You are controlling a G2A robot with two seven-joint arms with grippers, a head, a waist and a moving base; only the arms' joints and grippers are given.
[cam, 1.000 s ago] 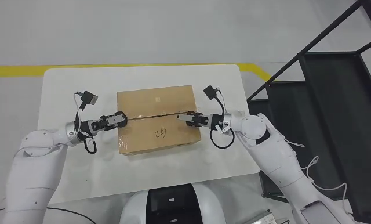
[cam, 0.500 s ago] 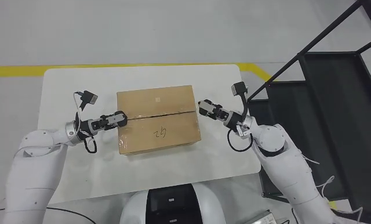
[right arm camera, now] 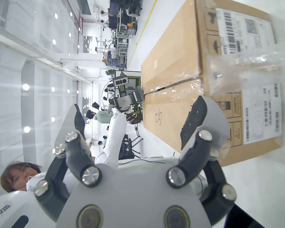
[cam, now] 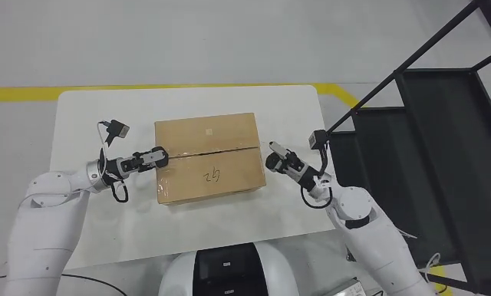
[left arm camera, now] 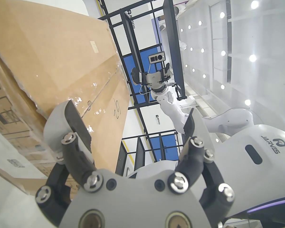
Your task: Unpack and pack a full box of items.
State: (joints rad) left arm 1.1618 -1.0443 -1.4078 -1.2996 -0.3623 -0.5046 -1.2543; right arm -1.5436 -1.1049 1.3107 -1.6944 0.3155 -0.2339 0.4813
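Cardboard box [cam: 207, 135], closed, on the middle of a white table [cam: 84, 219], seen from above, with a robot arm at each end of it.

Near the table's left edge, the left gripper [cam: 157, 156] lies level with the box's left end, its tip at the centre seam. Its jaws are open and hold nothing. In the left wrist view one finger [left arm camera: 70, 119] sits over the top edge of the box close to the seam; whether it touches the cardboard cannot be told. The other finger is off the box in open air.

The box lies with its long sides parallel to the table's near and far edges. Clear tape [cam: 207, 151] shows at the ends of the seam between the two top flaps, with a dark, open gap between. A handwritten mark [cam: 212, 175] is on the near flap.

Printed labels [right arm camera: 247, 36] cover the box's right end, and the tape there looks wrinkled.

The right gripper [cam: 274, 154] is just beside the box's right end, apart from it, near the table's right edge. Its jaws are spread wide and empty, pointing at the box.

A black metal stair frame [cam: 430, 120] stands on the floor beyond the table's right edge.
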